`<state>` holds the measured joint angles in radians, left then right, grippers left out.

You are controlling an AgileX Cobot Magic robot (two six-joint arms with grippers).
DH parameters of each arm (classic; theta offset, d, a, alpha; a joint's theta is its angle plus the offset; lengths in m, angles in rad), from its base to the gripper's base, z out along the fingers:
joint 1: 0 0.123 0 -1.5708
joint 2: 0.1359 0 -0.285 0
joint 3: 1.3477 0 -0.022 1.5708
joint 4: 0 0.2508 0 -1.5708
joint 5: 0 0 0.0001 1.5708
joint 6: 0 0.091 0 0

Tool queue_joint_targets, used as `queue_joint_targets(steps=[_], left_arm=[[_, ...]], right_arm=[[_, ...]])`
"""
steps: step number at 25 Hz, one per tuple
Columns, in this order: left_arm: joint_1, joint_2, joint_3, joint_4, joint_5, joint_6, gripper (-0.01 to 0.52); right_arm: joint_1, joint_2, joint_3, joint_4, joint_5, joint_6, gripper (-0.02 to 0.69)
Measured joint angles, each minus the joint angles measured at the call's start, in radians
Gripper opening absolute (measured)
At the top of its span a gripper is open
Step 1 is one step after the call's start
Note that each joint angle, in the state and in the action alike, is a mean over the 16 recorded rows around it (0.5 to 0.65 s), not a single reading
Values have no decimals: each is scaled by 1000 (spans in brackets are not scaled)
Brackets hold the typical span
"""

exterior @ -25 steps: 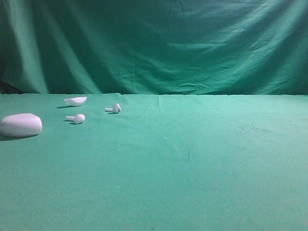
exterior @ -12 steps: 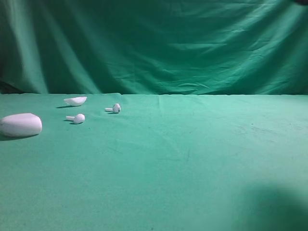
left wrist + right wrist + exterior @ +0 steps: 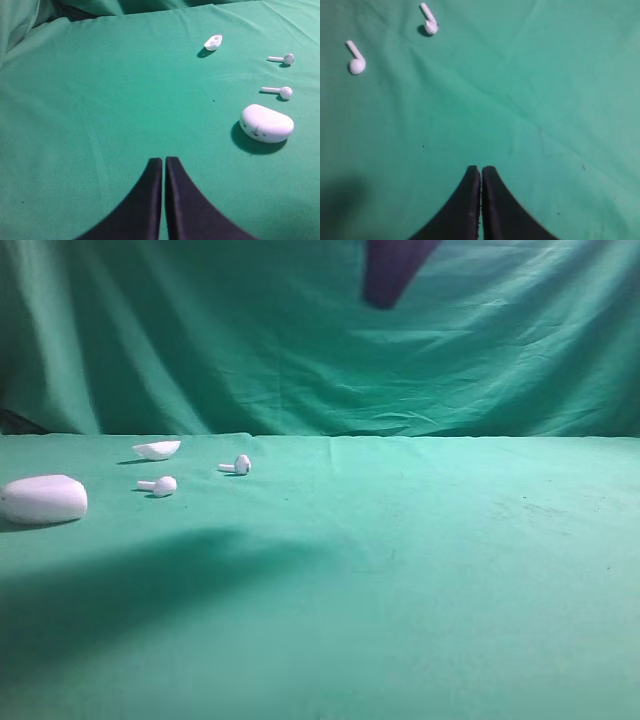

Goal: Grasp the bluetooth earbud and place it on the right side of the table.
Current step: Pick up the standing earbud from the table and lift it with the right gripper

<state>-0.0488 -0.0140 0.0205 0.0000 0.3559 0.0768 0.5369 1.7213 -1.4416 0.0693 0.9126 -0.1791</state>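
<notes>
- Four small white things sit on the table [image 3: 420, 570], all gathered near the case [image 3: 43, 499], which serves as the landmark.
- Case: a white oval pebble, resting flat at the far left of the high view, casting a dark shadow in the left wrist view [image 3: 266, 123].
- Earbud [image 3: 237, 465]: lying on its side, beyond and to the right of the case, stem pointing back toward it, greyish flat head at the other end; nothing touches it.
- Bulb earbud [image 3: 160, 485]: between the case and the earbud, closer to the case, also lying flat.
- Lid [image 3: 158, 449]: a shallow shell, farthest back from the case, near the curtain [image 3: 300, 330].
- Left gripper [image 3: 164, 165]: dark fingers pressed together, hovering over bare cloth, well apart from the case.
- Right gripper [image 3: 481, 175]: fingers together too, holding nothing, above the cloth with both buds well ahead of it.
- Up top in the high view, a dark blurred shape [image 3: 392, 268] hangs before the curtain; a broad shadow lies on the cloth in front of the case.
</notes>
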Motion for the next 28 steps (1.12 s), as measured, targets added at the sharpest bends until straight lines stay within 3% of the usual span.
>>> queue_joint_targets(steps=[5, 12, 19, 28], left_arm=[[0, 0, 0, 0, 0, 0, 0], [0, 0, 0, 0, 0, 0, 0], [0, 0, 0, 0, 0, 0, 0], [0, 0, 0, 0, 0, 0, 0]], right_arm=[[42, 230, -269, 37, 79, -41, 67], [76, 491, -549, 92, 121, -83, 241], [92, 653, -683, 113, 95, -99, 396], [97, 723, -719, 77, 37, -101, 411]])
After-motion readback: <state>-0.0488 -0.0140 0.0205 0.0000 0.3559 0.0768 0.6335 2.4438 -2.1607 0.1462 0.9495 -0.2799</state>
